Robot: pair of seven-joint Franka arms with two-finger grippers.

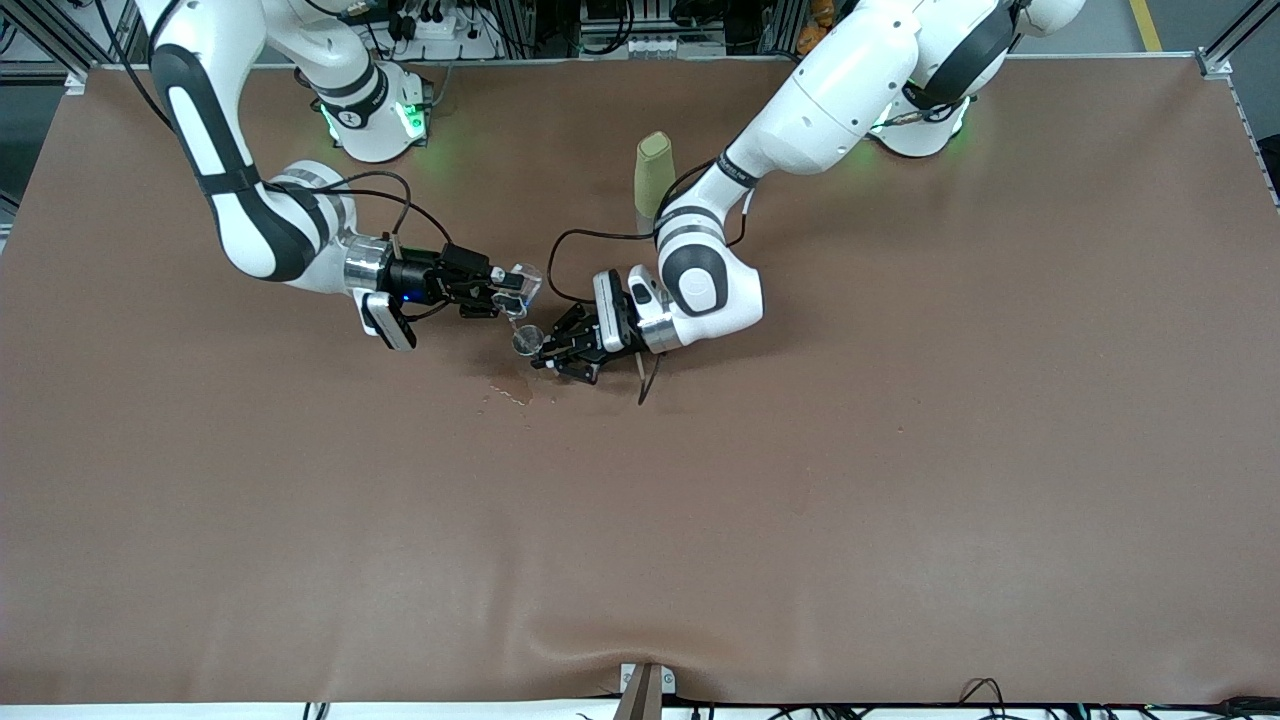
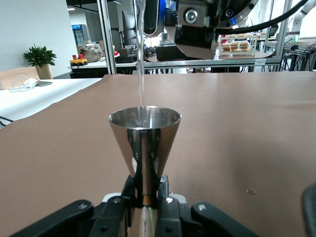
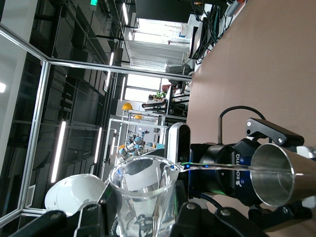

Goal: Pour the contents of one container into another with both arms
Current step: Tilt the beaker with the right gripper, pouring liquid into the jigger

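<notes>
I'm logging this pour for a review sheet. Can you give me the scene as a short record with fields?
stage: pour under way
right end effector: shut on glass cup, tipped over the jigger
left end effector: shut on jigger at its narrow waist, held upright
stream: thin, clear, running from the cup's rim into the jigger's upper cone
spill: wet spots on the table nearer the front camera than the jigger
bystander: olive-green bottle standing between the arm bases
</notes>
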